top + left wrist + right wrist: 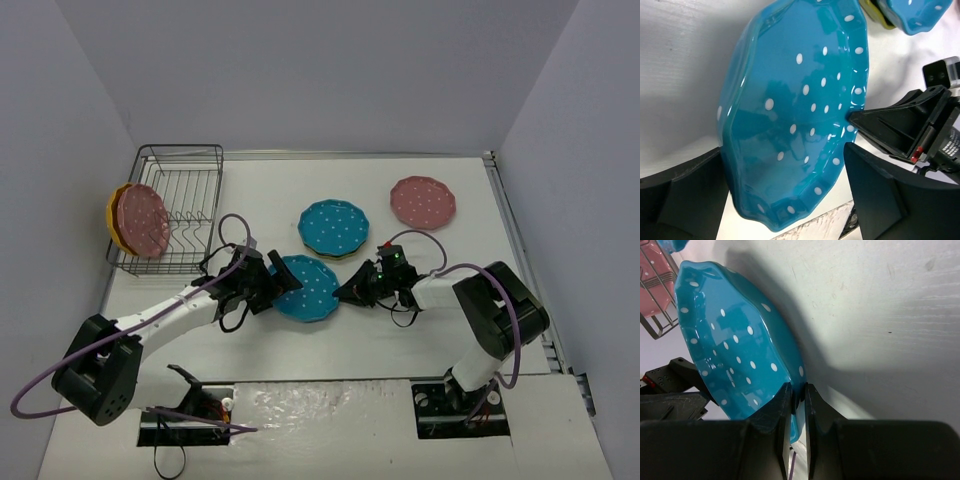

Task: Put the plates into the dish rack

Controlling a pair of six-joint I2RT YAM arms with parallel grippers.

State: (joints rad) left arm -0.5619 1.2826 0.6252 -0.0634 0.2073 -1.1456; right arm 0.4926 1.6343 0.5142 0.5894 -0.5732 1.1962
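Note:
A teal-blue polka-dot plate [305,288] [795,110] [730,340] is tilted up off the table between my two arms. My right gripper [345,291] [799,390] is shut on its right rim. My left gripper [278,283] [782,165] is open and straddles the plate's left edge, with a gap showing at one finger. The dish rack [175,180] [655,315] stands at the back left. A pink plate [145,218] and an orange-yellow plate [113,215] stand on edge at its left end.
Another teal plate [334,226] [912,15] lies on an olive-yellow plate [318,254] [871,10] just behind the held one. A pink plate [422,200] lies flat at the back right. Grey walls enclose the white table [400,330].

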